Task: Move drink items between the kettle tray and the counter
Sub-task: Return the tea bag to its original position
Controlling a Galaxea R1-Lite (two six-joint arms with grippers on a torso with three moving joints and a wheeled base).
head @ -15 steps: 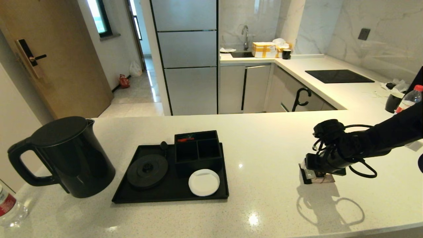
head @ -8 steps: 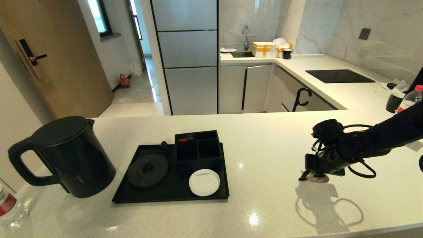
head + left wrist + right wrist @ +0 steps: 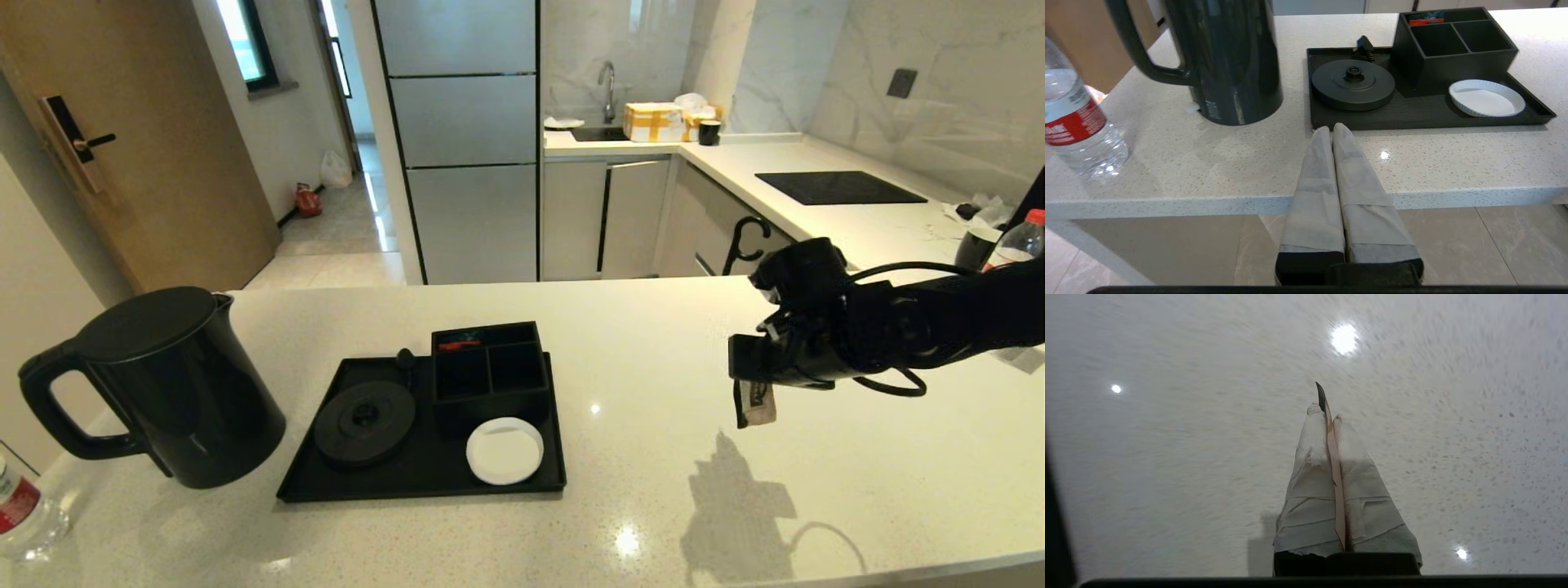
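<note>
The right gripper [image 3: 753, 390] hangs above the surface [image 3: 653, 490] at about 3 o'clock from the kettle tray [image 3: 392, 482], well apart from it, its fingers [image 3: 1310, 457] pinched tight on the tea sachet [image 3: 755, 403] (seen edge-on in the right wrist view), which dangles clear of the surface. The kettle [image 3: 163, 384] stands on the surface at the tray's 9 o'clock, the water bottle [image 3: 20, 510] to its near left. The left gripper [image 3: 1332, 130] waits off the surface's near edge, fingers pressed together, holding nothing.
</note>
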